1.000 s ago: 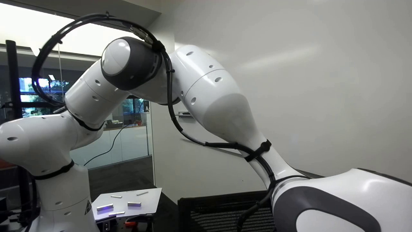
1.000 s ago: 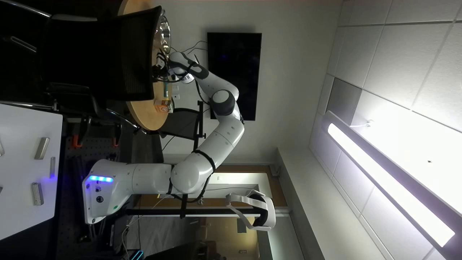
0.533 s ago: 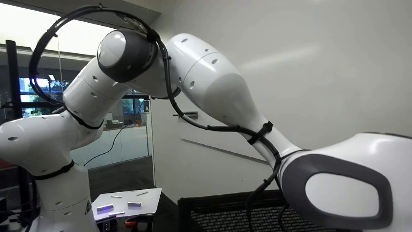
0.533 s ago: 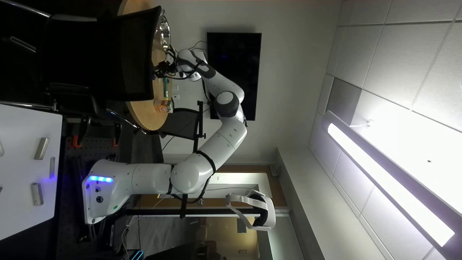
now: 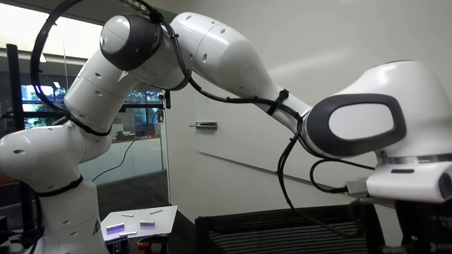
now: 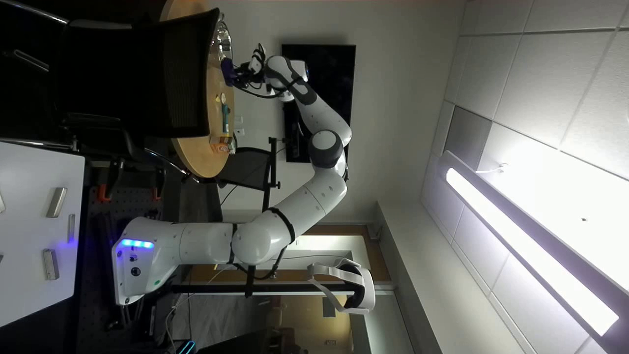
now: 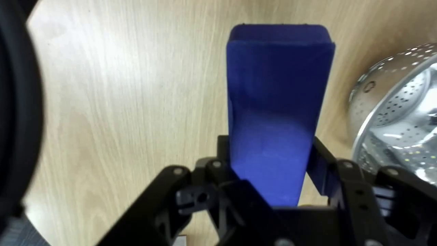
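Blue box-like object (image 7: 276, 92) is clamped in the gripper (image 7: 271, 155), over the wooden table (image 7: 119, 119). Perforated metal bowl (image 7: 370, 99) sits near it, to the right in the wrist view; an orange carton (image 6: 223, 144), in an exterior view, rests well apart.

A pale wooden table (image 7: 119, 116) carries 1 perforated metal bowl (image 7: 371, 91), 1 orange carton (image 6: 221, 143) and 1 teal object (image 6: 225, 119).
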